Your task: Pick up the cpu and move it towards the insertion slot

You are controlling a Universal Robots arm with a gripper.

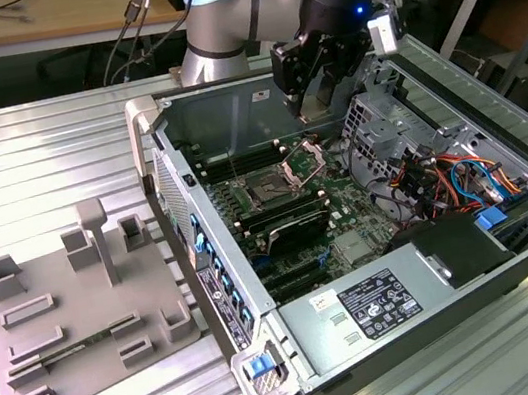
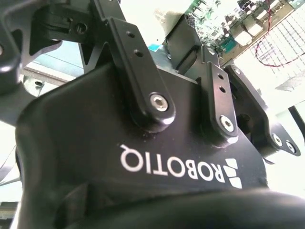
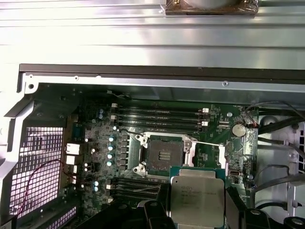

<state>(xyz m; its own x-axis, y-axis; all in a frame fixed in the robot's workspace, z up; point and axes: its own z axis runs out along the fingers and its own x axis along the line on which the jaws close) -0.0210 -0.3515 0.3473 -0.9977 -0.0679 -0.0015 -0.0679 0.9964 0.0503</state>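
A small flat square cpu [image 3: 197,199] with a silvery metal top and a thin green rim is seen held at the tip of the black two-finger gripper [image 3: 196,210] in the first wrist view, the dark fingers [image 3: 237,204] closed against two opposite edges of the chip. The chip is carried level above the green motherboard [image 3: 143,157], just beside the insertion slot [image 3: 164,154], a square socket with a dark centre, a silver frame and thin wire levers, but not yet over it. In the exterior view the gripper [image 1: 312,88] is shown hanging inside the open grey computer case [image 1: 267,339], near its back wall, with the socket [image 1: 271,190] below it and its load plate raised. Long black memory slots [image 3: 159,116] are seen flanking the socket on two sides. A grey plastic tray [image 1: 82,319] with raised blocks lies on the ribbed metal table [image 1: 34,155], to the left of the case.

The hold is judged narrow: a slip or tilt could be caused by any jolt, and the socket's fine contacts could be bent if the chip were brought down skewed or struck the raised plate.
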